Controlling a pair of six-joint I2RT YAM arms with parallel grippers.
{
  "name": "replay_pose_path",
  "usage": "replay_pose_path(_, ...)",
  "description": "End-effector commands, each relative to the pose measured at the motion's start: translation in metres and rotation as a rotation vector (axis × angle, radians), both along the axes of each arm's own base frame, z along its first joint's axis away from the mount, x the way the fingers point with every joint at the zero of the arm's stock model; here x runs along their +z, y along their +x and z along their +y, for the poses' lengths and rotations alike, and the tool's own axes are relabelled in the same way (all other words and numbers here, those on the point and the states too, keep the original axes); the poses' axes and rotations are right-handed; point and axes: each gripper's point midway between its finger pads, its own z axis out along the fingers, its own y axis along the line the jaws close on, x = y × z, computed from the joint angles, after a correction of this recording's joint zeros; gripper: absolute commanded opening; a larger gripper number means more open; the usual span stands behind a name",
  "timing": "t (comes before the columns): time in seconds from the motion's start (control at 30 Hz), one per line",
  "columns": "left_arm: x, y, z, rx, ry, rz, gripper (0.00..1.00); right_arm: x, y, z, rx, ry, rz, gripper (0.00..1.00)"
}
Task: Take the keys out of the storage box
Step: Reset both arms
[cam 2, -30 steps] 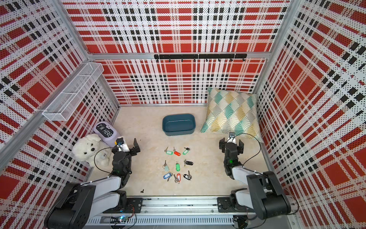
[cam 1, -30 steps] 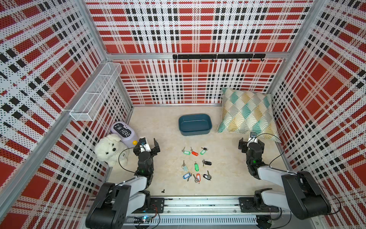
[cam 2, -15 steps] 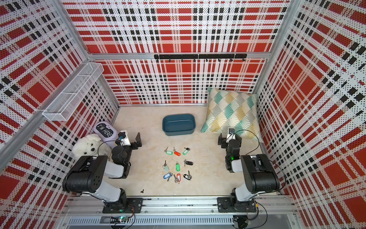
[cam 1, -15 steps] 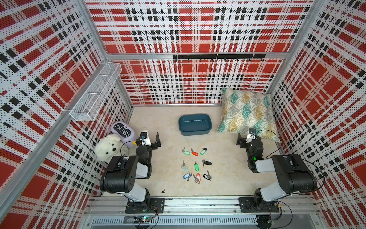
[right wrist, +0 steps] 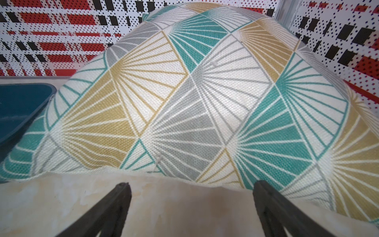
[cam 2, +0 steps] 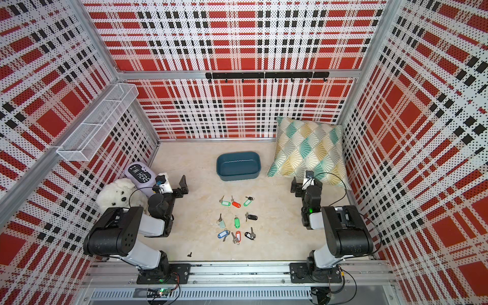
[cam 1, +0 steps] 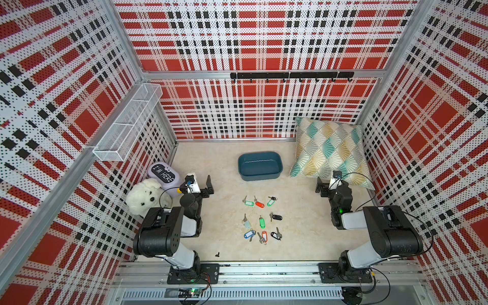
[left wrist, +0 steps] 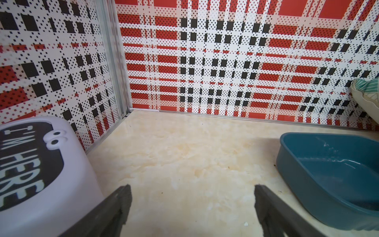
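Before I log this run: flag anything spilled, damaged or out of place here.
One small black bit lies alone on the floor near the front rail; I cannot tell what it is. The keys lie loose on the floor outside the empty box, as intended.

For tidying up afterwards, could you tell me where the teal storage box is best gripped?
Probably pinch the storage box by its near long wall, from above, one finger inside: it sits upright, empty, thin-rimmed, and looks too wide to span.
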Motion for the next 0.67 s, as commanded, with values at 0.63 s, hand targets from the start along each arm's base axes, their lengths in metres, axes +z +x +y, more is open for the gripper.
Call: replay_pose_path(0.63, 0.0099, 0.0029, 0.0001, 0.016, 0.0, -0.037, 0.99, 0.0113, 0.005, -0.0012, -0.002, 0.014, -0.041, 1.0)
